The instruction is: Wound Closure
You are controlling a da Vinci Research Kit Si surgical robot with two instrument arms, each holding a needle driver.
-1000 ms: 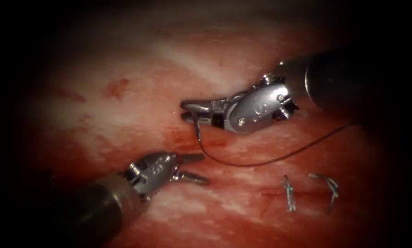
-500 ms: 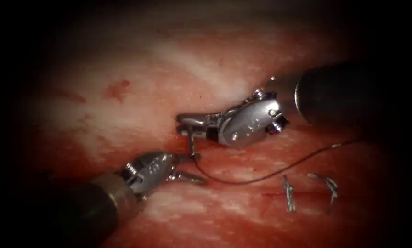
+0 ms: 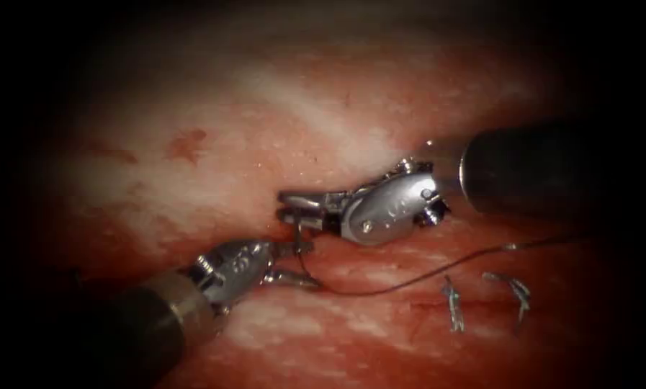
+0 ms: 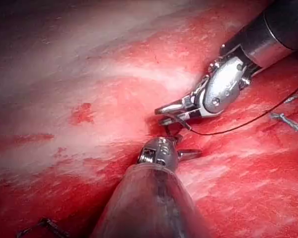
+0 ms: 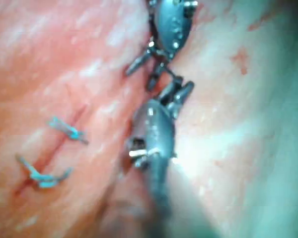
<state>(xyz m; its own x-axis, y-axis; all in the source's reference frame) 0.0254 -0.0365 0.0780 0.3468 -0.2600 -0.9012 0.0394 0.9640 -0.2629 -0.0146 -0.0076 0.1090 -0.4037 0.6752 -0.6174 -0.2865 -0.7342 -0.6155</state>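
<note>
My right tool (image 3: pixel 292 204) comes in from the right with its jaws shut on the curved needle (image 3: pixel 298 241) near one end. The needle hangs down from those jaws over the open cut (image 3: pixel 279 229), and I cannot tell whether its lower end touches the tissue (image 3: pixel 193 180). The left tool (image 3: pixel 297 264) reaches in from the lower left, jaws open on either side of the needle and holding nothing. Dark thread (image 3: pixel 409 279) trails off to the right from the needle's lower end. The left wrist view has the right tool (image 4: pixel 164 111), the needle (image 4: pixel 181 123) and the left tool (image 4: pixel 185 146) close together.
Two finished stitches with cut thread ends (image 3: pixel 452 306) (image 3: pixel 515 289) lie to the right of the tools, and appear in the right wrist view as pale tufts (image 5: pixel 64 129). Red fluid stains the tissue around the cut, with a darker spot (image 3: pixel 186 142) at the upper left.
The right tool has come down and slightly left with the needle, bringing it between the left tool's open jaws. The thread has sagged lower. The left tool has barely moved.
</note>
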